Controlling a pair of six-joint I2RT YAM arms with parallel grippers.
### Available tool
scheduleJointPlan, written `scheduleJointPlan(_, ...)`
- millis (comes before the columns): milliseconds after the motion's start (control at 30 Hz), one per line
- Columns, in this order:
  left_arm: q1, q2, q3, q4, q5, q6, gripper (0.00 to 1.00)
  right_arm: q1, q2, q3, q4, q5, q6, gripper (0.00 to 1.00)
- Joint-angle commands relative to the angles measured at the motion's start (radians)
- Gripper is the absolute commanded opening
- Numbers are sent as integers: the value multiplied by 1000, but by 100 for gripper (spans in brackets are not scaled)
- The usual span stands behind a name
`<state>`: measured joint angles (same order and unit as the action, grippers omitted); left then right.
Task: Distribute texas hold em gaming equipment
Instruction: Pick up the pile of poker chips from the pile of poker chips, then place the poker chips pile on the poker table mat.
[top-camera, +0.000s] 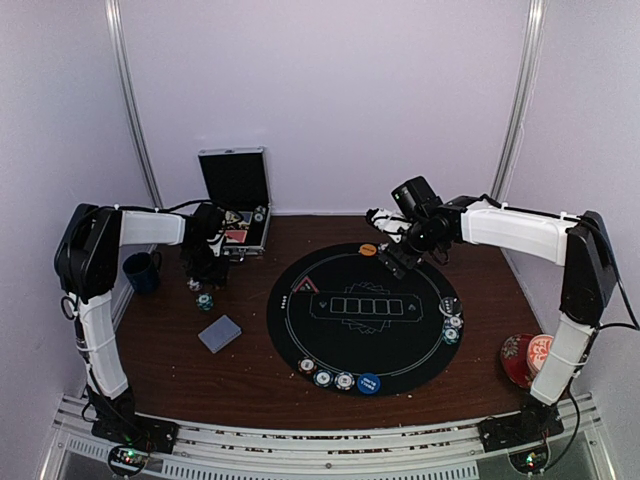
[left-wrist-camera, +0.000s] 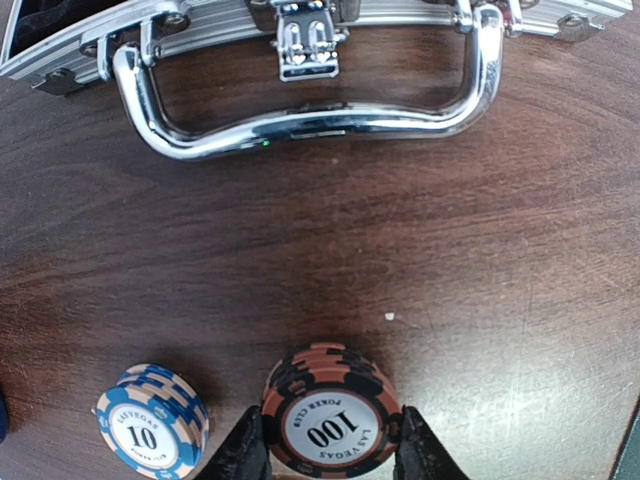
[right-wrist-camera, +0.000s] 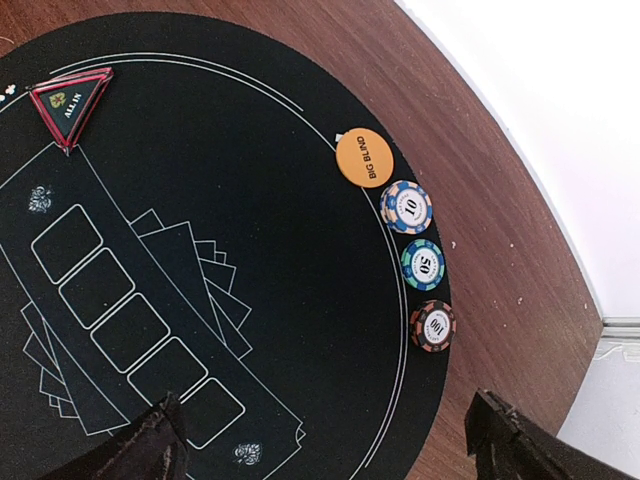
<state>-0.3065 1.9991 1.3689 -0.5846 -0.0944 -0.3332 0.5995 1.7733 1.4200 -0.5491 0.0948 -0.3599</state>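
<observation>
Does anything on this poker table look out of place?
Nothing spilled or damaged. The card deck lies skewed on bare wood left of the mat; a red floral cup sits near the right arm's base.

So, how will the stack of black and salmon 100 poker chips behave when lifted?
The stack of black and salmon 100 poker chips looks like loose discs, so some may slip out while the left gripper pinches its sides. They seem rigid, unlikely to bend. A dropped chip could roll on the smooth wooden table.
</observation>
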Motion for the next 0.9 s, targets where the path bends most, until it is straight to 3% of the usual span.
scheduleJointPlan(0, 7, -16, -13, 22, -15, -1, 29, 5, 10, -13, 12, 20, -3, 98)
scheduleJointPlan(433, -75, -120, -14, -3, -87, 10, 25, -1, -9, -15, 15, 15, 8, 99)
scheduleJointPlan(867, -399, -230, 29, -23, -107, 23, 24, -168, -66, -11, 28, -21, 41, 100)
